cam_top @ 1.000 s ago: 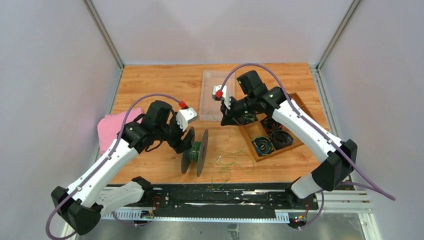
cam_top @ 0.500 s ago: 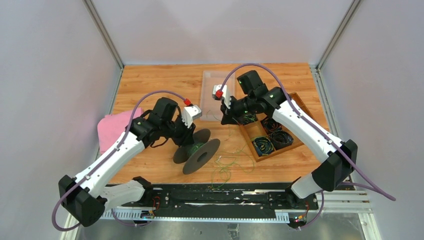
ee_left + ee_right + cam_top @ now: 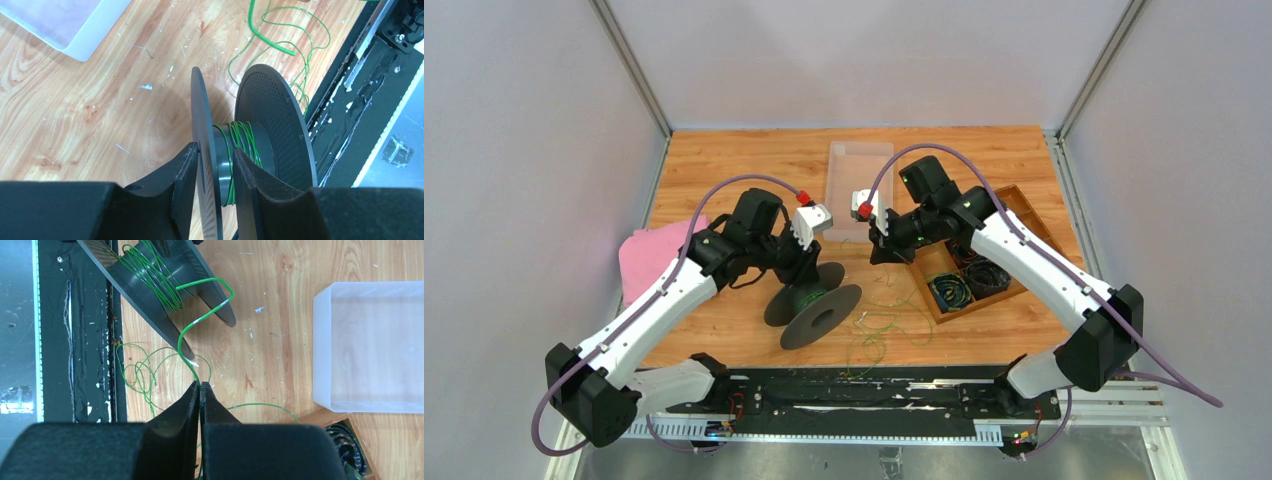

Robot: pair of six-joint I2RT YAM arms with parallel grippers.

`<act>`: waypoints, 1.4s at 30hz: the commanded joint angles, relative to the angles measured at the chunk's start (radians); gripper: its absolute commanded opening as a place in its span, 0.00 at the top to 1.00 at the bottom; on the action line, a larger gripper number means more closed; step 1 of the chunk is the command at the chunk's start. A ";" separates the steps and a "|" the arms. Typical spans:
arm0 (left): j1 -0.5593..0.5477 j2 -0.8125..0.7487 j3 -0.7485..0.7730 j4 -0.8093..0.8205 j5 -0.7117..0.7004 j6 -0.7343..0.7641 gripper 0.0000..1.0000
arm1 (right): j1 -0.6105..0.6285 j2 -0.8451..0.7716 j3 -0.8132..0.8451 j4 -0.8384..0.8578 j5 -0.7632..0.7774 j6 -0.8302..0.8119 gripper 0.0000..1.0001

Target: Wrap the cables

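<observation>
The black spool (image 3: 816, 306) leans over on the wooden table, with a few turns of green cable (image 3: 241, 141) on its hub. My left gripper (image 3: 801, 277) straddles the spool's near flange (image 3: 204, 115), one finger outside and the other by the hub, and is only partly closed. My right gripper (image 3: 200, 385), right of the spool, is shut on the cable (image 3: 186, 337). That strand curves from its fingertips to a free end short of the spool (image 3: 145, 287). More loose cable (image 3: 886, 322) lies tangled on the table by the front edge.
A clear plastic tray (image 3: 860, 160) sits behind the grippers. A wooden box (image 3: 1016, 212) with dark coiled bundles is at the right, and a pink cloth (image 3: 648, 256) at the left. A black rail (image 3: 874, 392) runs along the table's near edge.
My left gripper partly closed around the spool's flange and tipped the spool from standing on edge to a lean. The right gripper shifted slightly nearer, still pinching the cable.
</observation>
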 commanded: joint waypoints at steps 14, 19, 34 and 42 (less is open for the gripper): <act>0.003 -0.169 -0.140 0.009 0.079 0.111 0.44 | 0.113 0.140 0.007 0.064 -0.020 -0.264 0.99; 0.009 -0.176 -0.144 0.000 0.094 0.108 0.39 | 0.144 0.135 -0.046 0.142 0.014 -0.294 0.99; 0.079 -0.204 -0.171 0.016 0.151 0.047 0.37 | 0.197 0.115 -0.196 0.358 0.073 -0.281 0.99; 0.101 -0.198 -0.194 0.073 0.132 -0.010 0.47 | 0.201 0.099 -0.232 0.416 0.086 -0.260 0.99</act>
